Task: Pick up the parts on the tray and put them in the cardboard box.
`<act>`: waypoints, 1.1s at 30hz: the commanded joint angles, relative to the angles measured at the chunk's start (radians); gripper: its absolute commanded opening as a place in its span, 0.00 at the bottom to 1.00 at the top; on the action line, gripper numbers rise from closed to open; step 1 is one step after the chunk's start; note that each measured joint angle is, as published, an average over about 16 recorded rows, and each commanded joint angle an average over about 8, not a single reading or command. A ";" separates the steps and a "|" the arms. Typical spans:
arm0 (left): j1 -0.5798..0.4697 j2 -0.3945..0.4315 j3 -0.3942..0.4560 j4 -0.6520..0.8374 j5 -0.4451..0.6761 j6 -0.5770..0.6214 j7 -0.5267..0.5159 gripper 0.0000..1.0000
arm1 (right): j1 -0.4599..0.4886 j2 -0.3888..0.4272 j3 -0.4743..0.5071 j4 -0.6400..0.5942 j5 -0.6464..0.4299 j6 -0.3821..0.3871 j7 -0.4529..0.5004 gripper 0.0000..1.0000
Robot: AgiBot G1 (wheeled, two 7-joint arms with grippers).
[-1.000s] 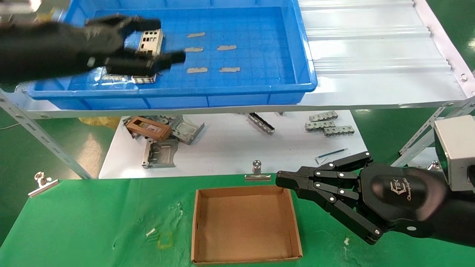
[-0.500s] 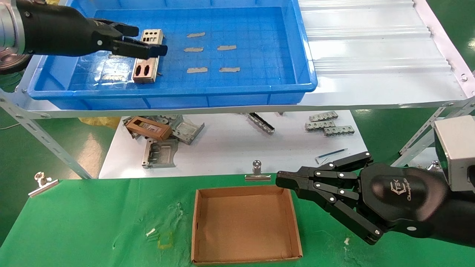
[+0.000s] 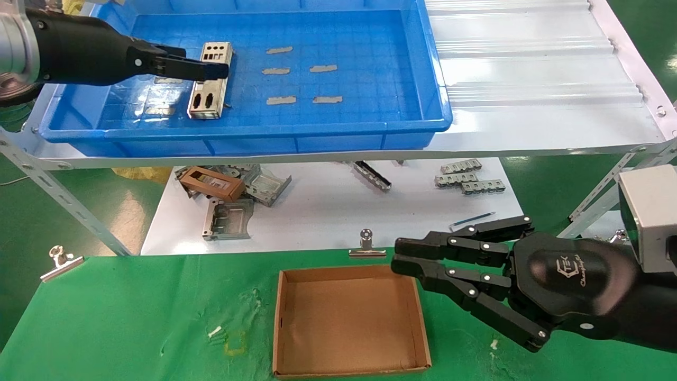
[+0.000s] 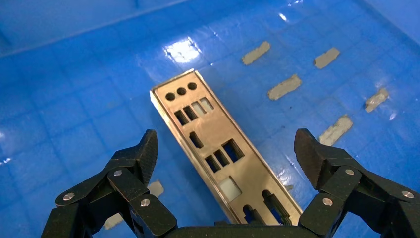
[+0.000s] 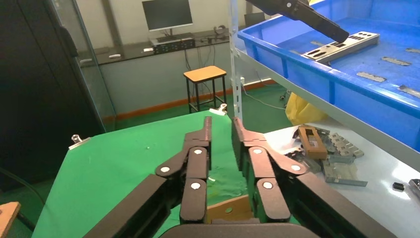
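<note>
A stack of silvery plates (image 3: 209, 87) with port cut-outs lies flat on the floor of the blue tray (image 3: 338, 129), left of centre. My left gripper (image 3: 209, 69) hovers over the stack's middle, open. In the left wrist view the stack (image 4: 213, 134) lies between the wide-spread fingers of the gripper (image 4: 226, 144), on the tray floor (image 4: 74, 99). The empty cardboard box (image 3: 346, 317) sits on the green mat in front. My right gripper (image 3: 398, 255) hangs by the box's far right corner, its fingers (image 5: 198, 148) a narrow gap apart and empty.
Several grey tape-like strips (image 3: 296, 79) lie mid-tray. A white corrugated sheet (image 3: 529, 69) lies right of the tray. The lower white shelf holds grey metal frames (image 3: 230, 217), a brown frame piece (image 3: 211, 182) and brackets (image 3: 468, 177). Clips (image 3: 365, 246) pin the green mat.
My left arm has settled from a blurred sweep, its fingers now over the stack's middle. The stack lies in much the same place. My right gripper's fingers have parted slightly.
</note>
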 commanded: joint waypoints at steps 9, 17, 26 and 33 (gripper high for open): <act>-0.003 0.009 0.006 0.021 0.008 0.001 0.006 0.04 | 0.000 0.000 0.000 0.000 0.000 0.000 0.000 1.00; 0.005 0.010 0.014 -0.007 0.024 -0.028 -0.020 0.00 | 0.000 0.000 0.000 0.000 0.000 0.000 0.000 1.00; 0.006 0.018 0.041 -0.056 0.068 -0.052 -0.081 0.00 | 0.000 0.000 0.000 0.000 0.000 0.000 0.000 1.00; 0.018 0.019 0.052 -0.106 0.088 -0.079 -0.138 0.00 | 0.000 0.000 0.000 0.000 0.000 0.000 0.000 1.00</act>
